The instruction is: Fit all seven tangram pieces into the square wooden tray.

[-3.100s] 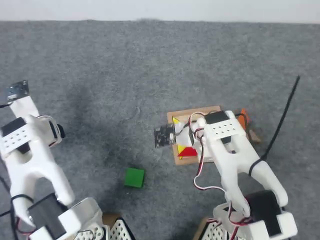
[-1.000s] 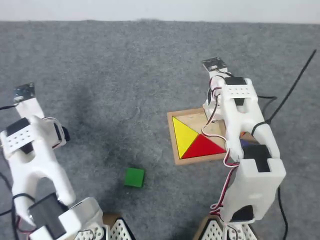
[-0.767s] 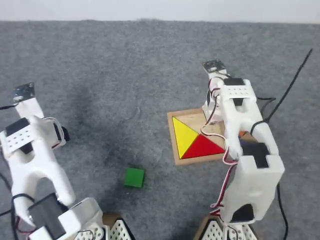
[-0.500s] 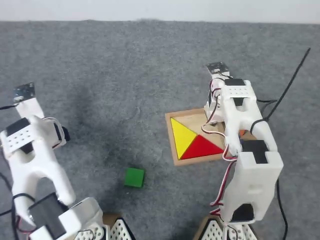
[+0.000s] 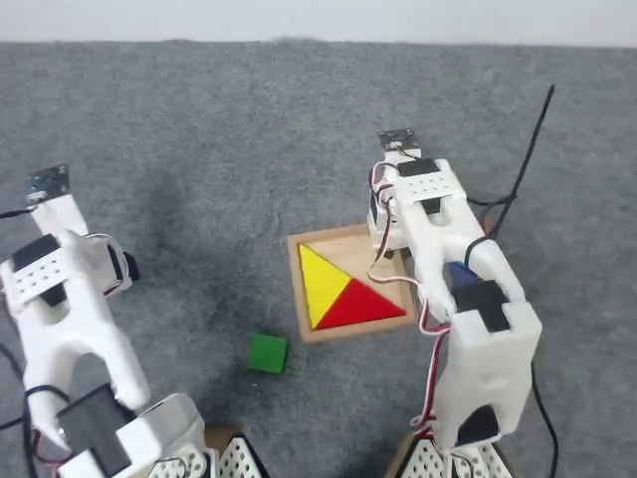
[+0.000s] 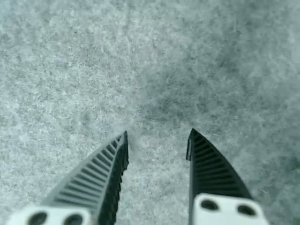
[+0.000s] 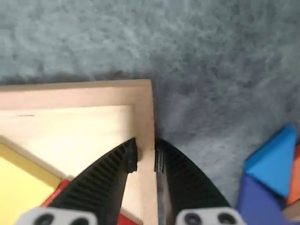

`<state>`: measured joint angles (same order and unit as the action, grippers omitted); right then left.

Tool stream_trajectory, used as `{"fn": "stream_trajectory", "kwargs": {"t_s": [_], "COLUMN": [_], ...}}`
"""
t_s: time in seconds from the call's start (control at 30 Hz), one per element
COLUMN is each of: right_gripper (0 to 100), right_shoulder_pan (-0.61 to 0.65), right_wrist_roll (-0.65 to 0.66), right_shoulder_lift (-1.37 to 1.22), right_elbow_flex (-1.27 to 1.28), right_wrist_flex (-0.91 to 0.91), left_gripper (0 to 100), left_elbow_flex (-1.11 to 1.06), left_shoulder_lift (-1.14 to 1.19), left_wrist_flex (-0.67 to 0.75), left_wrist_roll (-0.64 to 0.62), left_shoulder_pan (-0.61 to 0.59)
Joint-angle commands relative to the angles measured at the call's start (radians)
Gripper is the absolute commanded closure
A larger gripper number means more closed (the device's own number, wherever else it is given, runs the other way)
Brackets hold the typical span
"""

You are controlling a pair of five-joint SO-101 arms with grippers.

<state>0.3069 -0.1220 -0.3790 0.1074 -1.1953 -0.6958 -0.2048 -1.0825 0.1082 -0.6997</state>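
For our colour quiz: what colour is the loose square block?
The block is green; high view shows it best.

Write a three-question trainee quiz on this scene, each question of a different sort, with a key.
1. True or false: the green piece lies inside the tray.
2. What does the right gripper clamp? A: the tray's wall. B: nothing. C: the green piece.
3. Fill in: the left gripper hangs ____ over the bare carpet.

Key: 1 false; 2 A; 3 open.
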Motion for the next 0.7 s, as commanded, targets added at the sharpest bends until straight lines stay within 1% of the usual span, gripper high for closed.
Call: {"fn": "stream_trajectory", "kwargs": {"t_s": [0.0,0.1,0.2,0.3,0.37,0.43,0.53,0.6,0.67], "right_gripper": [95.0,94.6,94.3,87.8,81.4,75.8,70.6,69.8,69.9], "right_shoulder_pan": [0.058,0.067,0.059,0.024,-0.018,-0.073,-0.166,-0.217,-0.259], "right_wrist_roll": [-0.032,-0.032,-0.023,-0.017,0.043,0.124,0.16,0.17,0.176], "right_shoulder_lift": [0.173,0.303,0.443,0.568,0.628,0.657,0.642,0.621,0.595], "right_elbow_flex": [0.071,0.195,0.298,0.371,0.407,0.425,0.422,0.422,0.419], "right_wrist_flex": [-0.001,0.058,0.104,0.107,0.105,0.093,0.081,0.088,0.102], "left_gripper": [80,80,80,80,80,80,80,80,80], "left_elbow_flex": [0.022,0.039,0.004,-0.122,-0.225,-0.306,-0.389,-0.415,-0.417], "left_shoulder_lift": [-0.017,-0.086,-0.25,-0.483,-0.64,-0.789,-0.959,-1.005,-0.997], "left_wrist_flex": [-0.029,-0.083,-0.11,-0.112,-0.109,-0.109,-0.078,-0.074,-0.072], "left_wrist_roll": [-0.012,-0.009,-0.012,-0.014,-0.009,-0.008,-0.008,-0.008,0.008], "left_shoulder_pan": [0.006,0.015,0.041,0.1,0.152,0.178,0.18,0.18,0.181]}}
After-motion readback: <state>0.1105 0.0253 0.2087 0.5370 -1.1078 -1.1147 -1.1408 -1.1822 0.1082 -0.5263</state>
